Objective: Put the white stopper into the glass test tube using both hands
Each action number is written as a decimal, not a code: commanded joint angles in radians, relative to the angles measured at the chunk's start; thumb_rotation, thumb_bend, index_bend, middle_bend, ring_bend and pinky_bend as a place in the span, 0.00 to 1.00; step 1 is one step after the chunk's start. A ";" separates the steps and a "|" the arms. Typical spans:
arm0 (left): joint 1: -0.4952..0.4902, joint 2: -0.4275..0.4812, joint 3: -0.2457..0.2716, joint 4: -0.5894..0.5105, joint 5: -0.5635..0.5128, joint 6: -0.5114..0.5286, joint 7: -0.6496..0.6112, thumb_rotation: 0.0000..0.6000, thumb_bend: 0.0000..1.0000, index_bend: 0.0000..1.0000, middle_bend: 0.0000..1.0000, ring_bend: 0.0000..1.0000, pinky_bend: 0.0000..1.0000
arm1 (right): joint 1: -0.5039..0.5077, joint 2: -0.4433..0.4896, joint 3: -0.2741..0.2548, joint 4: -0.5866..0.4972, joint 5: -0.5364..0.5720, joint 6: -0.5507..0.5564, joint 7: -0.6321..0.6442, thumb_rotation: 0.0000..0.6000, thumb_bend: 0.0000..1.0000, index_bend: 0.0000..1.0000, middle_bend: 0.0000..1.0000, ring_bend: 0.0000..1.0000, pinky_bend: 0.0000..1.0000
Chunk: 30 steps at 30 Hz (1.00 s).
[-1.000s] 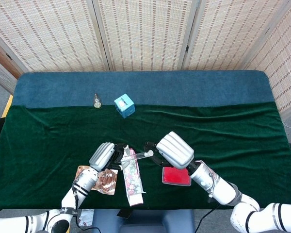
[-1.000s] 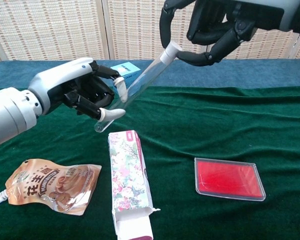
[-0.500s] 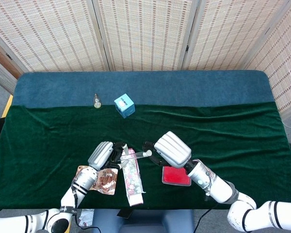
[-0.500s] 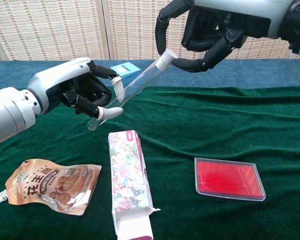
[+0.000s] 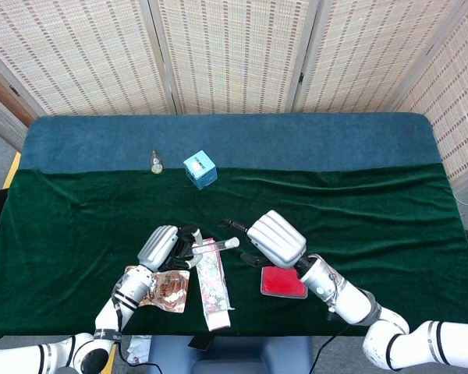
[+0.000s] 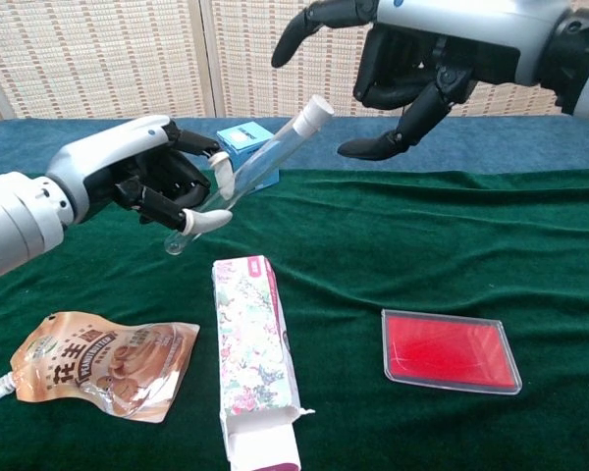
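We note right hand [image 6: 412,74] has let go since last frame: fingers spread, empty, now apart from white stopper [image 6: 314,107]. Stopper seated in glass test tube [image 6: 240,177] mouth. Left hand [image 6: 152,182] pinches tube lower part, tilted, above tabletop [image 6: 452,245], left of centre.

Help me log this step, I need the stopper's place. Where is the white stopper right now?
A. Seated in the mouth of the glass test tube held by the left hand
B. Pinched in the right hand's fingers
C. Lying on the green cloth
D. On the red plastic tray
A: the white stopper caps the clear glass test tube, which the left hand holds; the right hand is apart from it.
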 commanded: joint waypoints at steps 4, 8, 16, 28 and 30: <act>-0.001 0.022 0.006 0.035 -0.003 -0.011 0.018 1.00 0.63 0.71 0.87 0.81 0.86 | -0.017 0.020 0.000 -0.003 -0.004 0.027 0.008 1.00 0.31 0.18 1.00 1.00 1.00; -0.002 0.034 0.008 0.059 -0.008 -0.019 0.027 1.00 0.63 0.71 0.88 0.81 0.86 | -0.036 0.044 -0.001 -0.003 -0.003 0.051 0.010 1.00 0.31 0.18 1.00 1.00 1.00; -0.056 0.001 0.016 0.318 -0.120 -0.145 0.149 1.00 0.63 0.70 0.87 0.81 0.86 | -0.144 0.155 -0.035 0.014 0.000 0.144 0.086 1.00 0.31 0.18 1.00 1.00 1.00; -0.108 -0.086 0.006 0.473 -0.213 -0.167 0.348 1.00 0.63 0.61 0.87 0.79 0.86 | -0.200 0.186 -0.052 0.051 -0.014 0.183 0.134 1.00 0.31 0.18 1.00 1.00 1.00; -0.117 -0.082 0.009 0.472 -0.248 -0.183 0.405 1.00 0.63 0.53 0.87 0.78 0.86 | -0.209 0.188 -0.055 0.059 -0.011 0.186 0.146 1.00 0.31 0.18 1.00 1.00 1.00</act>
